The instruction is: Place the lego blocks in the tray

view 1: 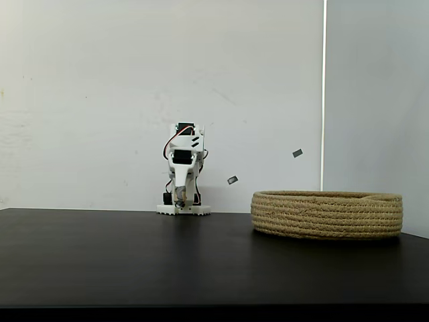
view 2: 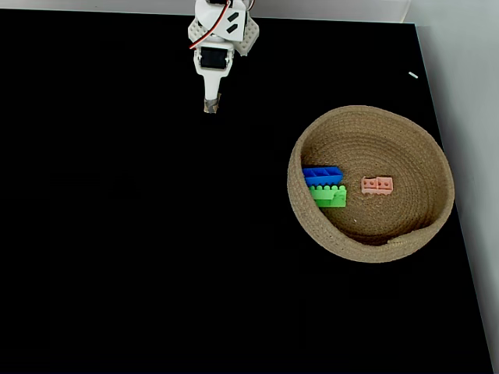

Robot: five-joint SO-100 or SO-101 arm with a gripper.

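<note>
The lego blocks all lay inside the tray [view 2: 371,128] in the fixed view from above: the blue brick [view 2: 321,175] and the green brick [view 2: 329,195] touching each other against the wall nearest the end effector [view 2: 210,107], the salmon-orange brick [view 2: 377,185] apart from them near the middle of the tray floor. The tray sat well to the right of the end effector and lower in that picture, on the black desk [view 2: 117,234]. The end effector pointed down the picture from the arm's base, its fingers drawn together with nothing between them, so it looked closed and empty.

In the fixed view from desk level, the end effector [view 1: 179,198] hung low in front of the folded arm [view 1: 184,161], just over the desk, with the tray [view 1: 327,215] well to its right. The bricks were hidden behind the rope wall.

Judged from this, the placing was done and the step in hand was resting at the parked pose. To do it well, the arm should settle gently without striking the desk and keep well away from the tray so the bricks were not disturbed.
</note>
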